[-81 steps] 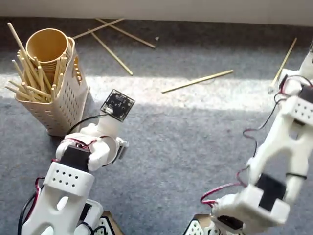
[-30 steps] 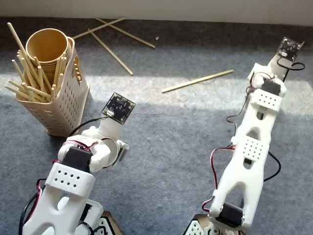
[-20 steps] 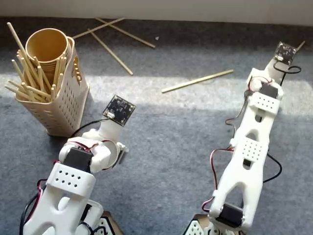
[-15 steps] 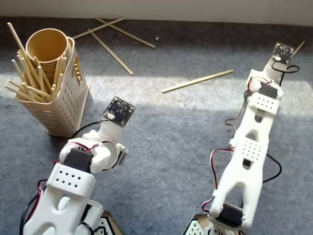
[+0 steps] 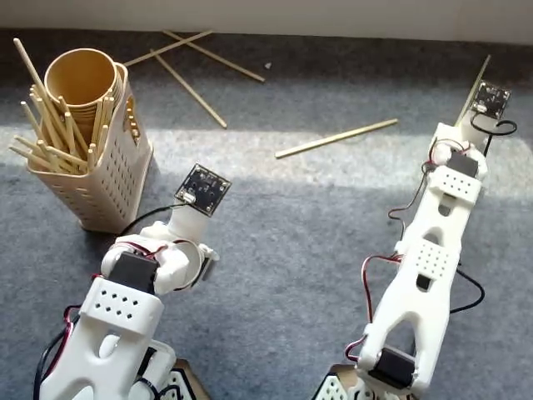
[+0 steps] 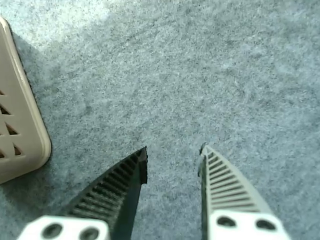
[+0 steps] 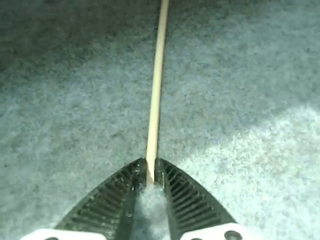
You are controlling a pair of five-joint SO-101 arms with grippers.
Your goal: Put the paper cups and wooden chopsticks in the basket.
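Note:
A cream perforated basket [image 5: 117,179] stands at the left, holding stacked paper cups [image 5: 82,79] and several wooden chopsticks [image 5: 50,133]. Its corner [image 6: 20,140] is beside my left gripper [image 6: 172,152], which hangs open over bare carpet. At the far right my right gripper [image 7: 151,167] is shut on the end of a wooden chopstick [image 7: 156,85], which points away from the fingertips just above the carpet; the same chopstick [image 5: 471,90] sticks out past the right arm's wrist. Loose chopsticks lie on the carpet: one in the middle [image 5: 336,138], three crossing at the back [image 5: 190,62].
Grey carpet [image 5: 291,233] covers the whole surface, with a sunlit band across the middle. A pale wall edge [image 5: 266,17] runs along the back. Both arm bases sit at the near edge, with open carpet between them.
The right arm swung from the right edge and stretched out toward the back right, over the chopstick there. That chopstick now sticks out from its gripper. The left arm has barely moved.

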